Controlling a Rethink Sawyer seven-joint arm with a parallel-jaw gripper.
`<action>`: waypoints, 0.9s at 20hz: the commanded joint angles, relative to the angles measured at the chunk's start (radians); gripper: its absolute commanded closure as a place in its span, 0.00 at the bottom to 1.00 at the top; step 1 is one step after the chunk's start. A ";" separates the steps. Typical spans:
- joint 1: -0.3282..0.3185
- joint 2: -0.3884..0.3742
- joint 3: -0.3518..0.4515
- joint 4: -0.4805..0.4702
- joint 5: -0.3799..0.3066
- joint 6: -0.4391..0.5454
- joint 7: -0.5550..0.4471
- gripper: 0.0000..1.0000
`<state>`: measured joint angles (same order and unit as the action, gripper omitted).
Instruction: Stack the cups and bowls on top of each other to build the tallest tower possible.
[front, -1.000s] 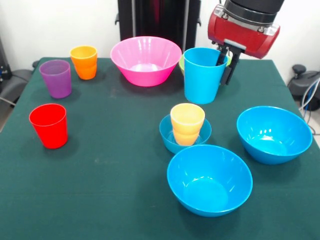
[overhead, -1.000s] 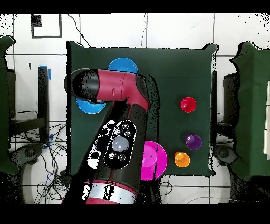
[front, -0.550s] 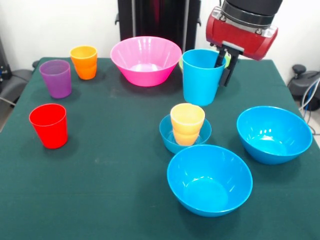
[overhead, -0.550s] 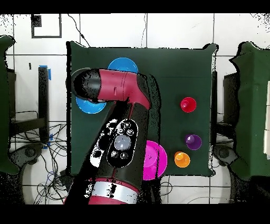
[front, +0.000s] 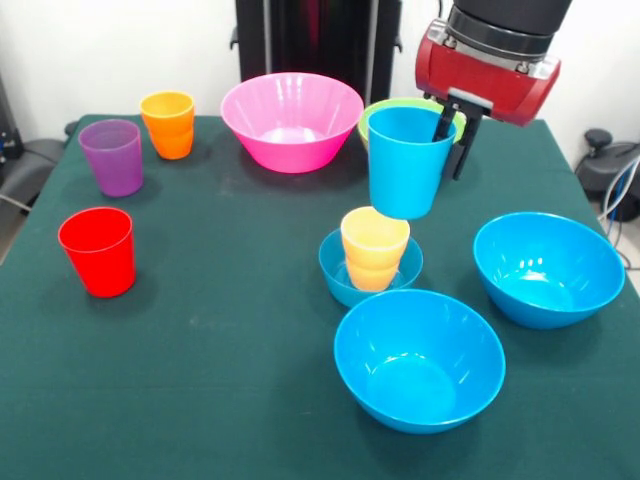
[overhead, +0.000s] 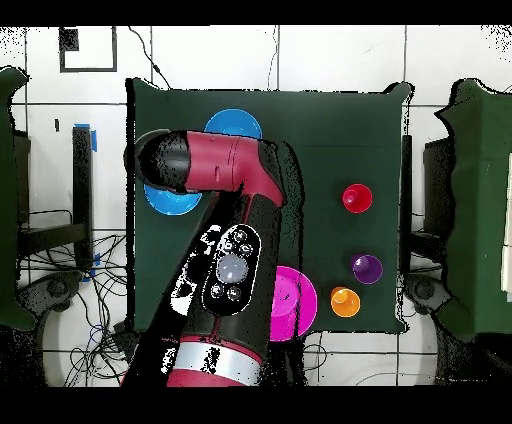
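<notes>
The end effector (front: 452, 128) pinches the light blue cup's (front: 405, 162) rim, one finger inside, holding it clear of the worktop (front: 220, 330) above the yellow-orange cup (front: 374, 247).

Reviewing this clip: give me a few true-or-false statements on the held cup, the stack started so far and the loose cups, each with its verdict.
1. The gripper holds the light blue cup by its rim, clear of the table. True.
2. The yellow-orange cup sits in the pink bowl. False: it sits in the small blue bowl.
3. The red cup, purple cup and orange cup stand apart on the table. True.
4. The green bowl is stacked on a large blue bowl. False: it is at the back, behind the held cup.
</notes>
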<state>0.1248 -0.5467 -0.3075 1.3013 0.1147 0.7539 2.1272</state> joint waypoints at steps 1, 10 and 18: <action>-0.014 0.034 0.122 0.091 -0.087 -0.051 -0.055 1.00; -0.020 0.043 0.127 0.127 -0.072 -0.071 -0.033 1.00; -0.019 0.046 0.127 0.141 -0.063 -0.086 -0.014 1.00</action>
<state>0.1248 -0.5455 -0.3038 1.3621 0.1147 0.7103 2.1272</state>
